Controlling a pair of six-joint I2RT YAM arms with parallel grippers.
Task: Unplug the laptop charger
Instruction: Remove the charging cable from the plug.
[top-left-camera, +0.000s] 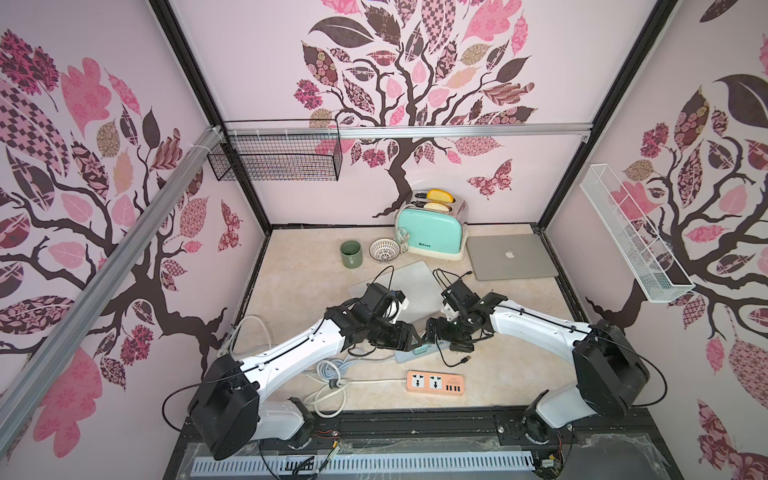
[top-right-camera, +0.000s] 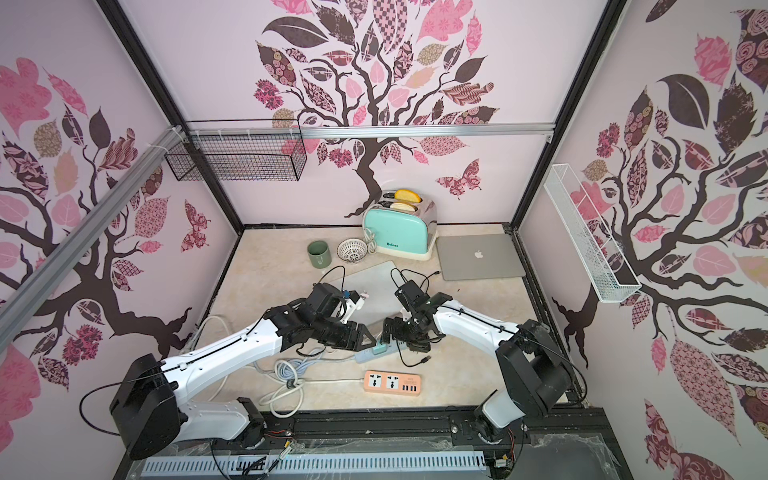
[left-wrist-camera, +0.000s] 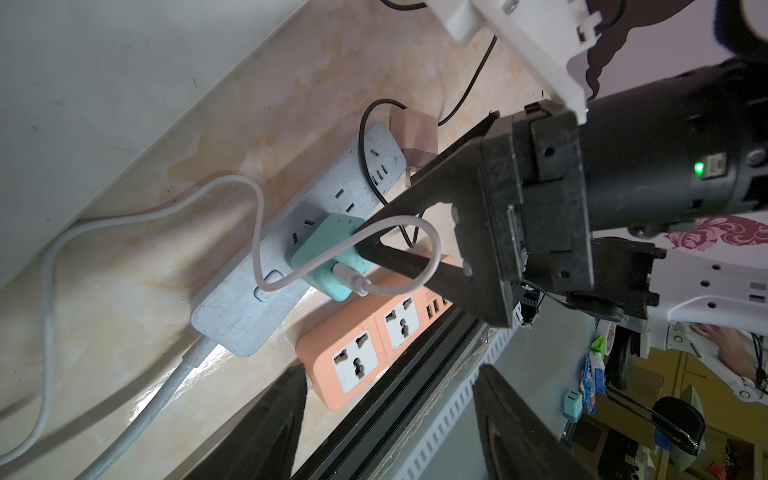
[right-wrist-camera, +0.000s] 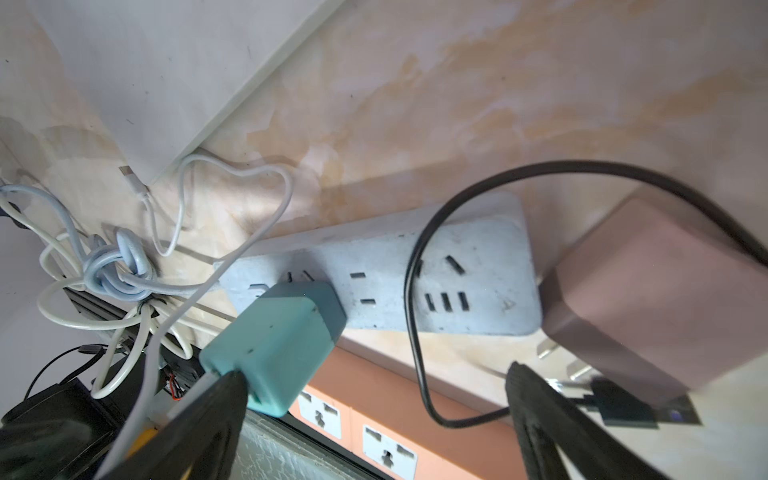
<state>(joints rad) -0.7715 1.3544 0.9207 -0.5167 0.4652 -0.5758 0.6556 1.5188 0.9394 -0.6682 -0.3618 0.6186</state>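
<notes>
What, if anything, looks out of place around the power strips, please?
The teal charger sits plugged into the grey power strip, none of its prongs exposed. The mauve charger lies unplugged beside the strip's end.

Matt plastic charger (right-wrist-camera: 274, 349), speckled power strip (right-wrist-camera: 386, 286), glossy marbled tabletop (right-wrist-camera: 498, 104), matt metal laptop (top-left-camera: 511, 257)

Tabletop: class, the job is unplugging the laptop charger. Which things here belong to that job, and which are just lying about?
Belong:
teal charger, plugged into the grey power strip
its white cable
right gripper, open at the charger

Lying about:
pink charger
orange power strip
toaster
green mug
white bowl
</notes>
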